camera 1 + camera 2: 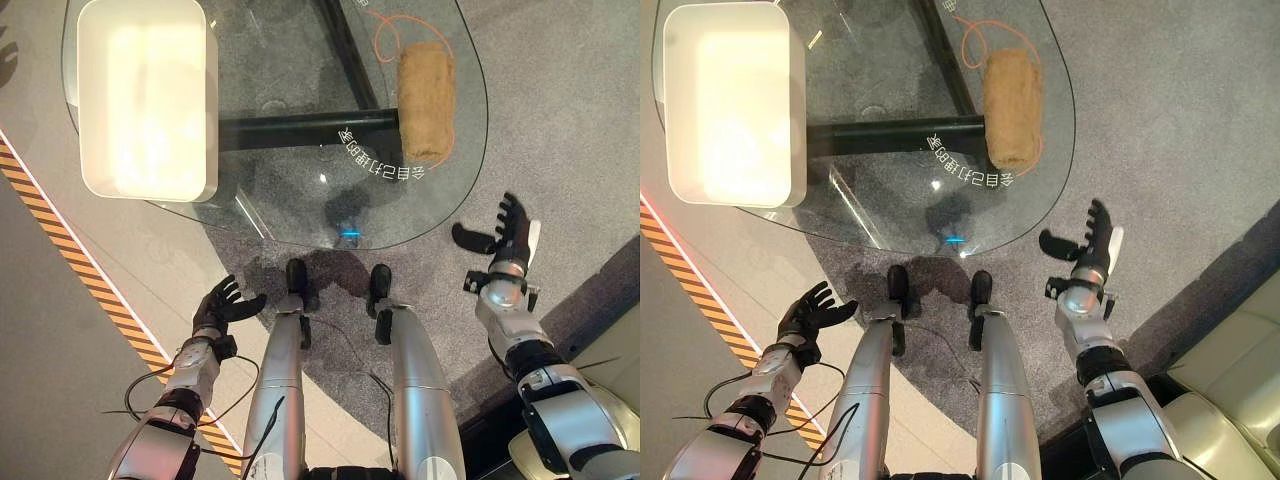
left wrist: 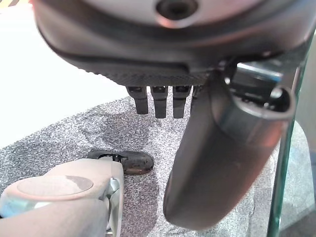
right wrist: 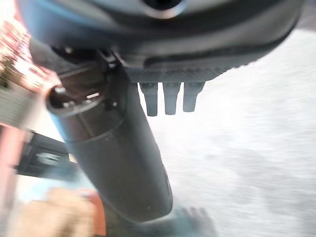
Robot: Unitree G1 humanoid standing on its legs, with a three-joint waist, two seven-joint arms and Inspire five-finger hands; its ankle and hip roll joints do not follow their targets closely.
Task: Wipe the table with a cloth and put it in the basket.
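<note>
Right hand (image 1: 510, 236): dark, raised off the near right edge of the table, fingers straight and spread, thumb out to the left, holding nothing. It sits over grey carpet, apart from the glass rim. Its wrist view shows the thumb large and straight with fingertips (image 3: 168, 101) in a row past it; a blurred tan patch at the corner there may be the cloth, hard to say.

Left hand (image 1: 222, 305): dark, low at the near left, over the carpet near the table's near edge, fingers loosely spread and empty. Its wrist view shows the thumb (image 2: 217, 163) straight, fingertips in a row, and the table's glass edge beside it.

Rolled tan cloth (image 1: 425, 99): lies on the right part of the table, lengthwise near to far, with a thin orange cord (image 1: 385, 35) looping off its far end. Well apart from both hands.

Round clear glass table (image 1: 300, 225) on a dark frame.

White rectangular plastic basket (image 1: 146, 97): on the table's left part, overhanging the rim, well apart from the cloth.

Orange-and-black striped floor tape (image 1: 70, 255): runs diagonally at left.
</note>
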